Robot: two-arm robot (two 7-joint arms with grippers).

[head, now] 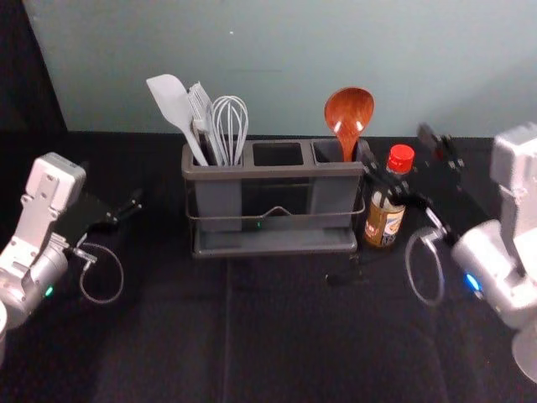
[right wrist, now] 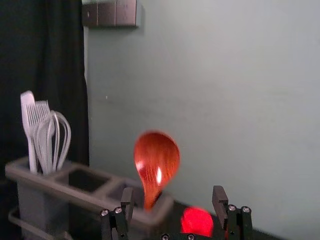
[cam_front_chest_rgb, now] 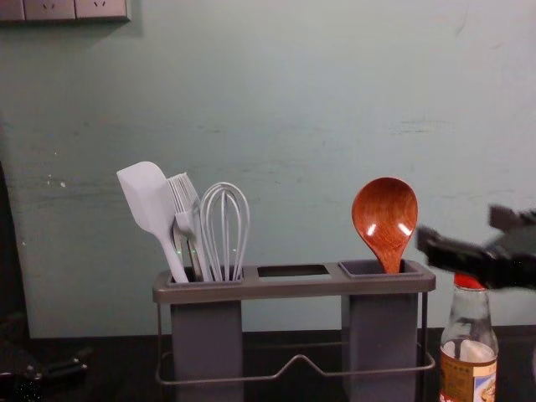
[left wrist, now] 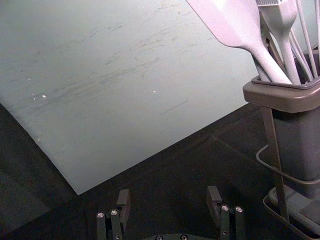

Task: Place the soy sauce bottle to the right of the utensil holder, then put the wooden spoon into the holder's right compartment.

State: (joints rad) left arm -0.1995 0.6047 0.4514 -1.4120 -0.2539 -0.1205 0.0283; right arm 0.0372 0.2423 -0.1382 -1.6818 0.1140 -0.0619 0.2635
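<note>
Now, item: my right gripper, fingers wide apart, nothing held, raised by the holder's right end, above the bottle. Item: cap, red, close under it. Item: spoon, bowl up, handle in the right compartment, leaning on its own. Item: bottle, upright, just right of the holder. Item: whisk, at the holder's left end. Item: my left gripper, idle left of the holder, fingers apart, empty.

Step, as I judge it: both placings look done; withdrawal remains. Handling: keep the fingers spread, back off slowly, away from the spoon's bowl, and clear the cap before swinging or lowering, lest the bottle tip.
</note>
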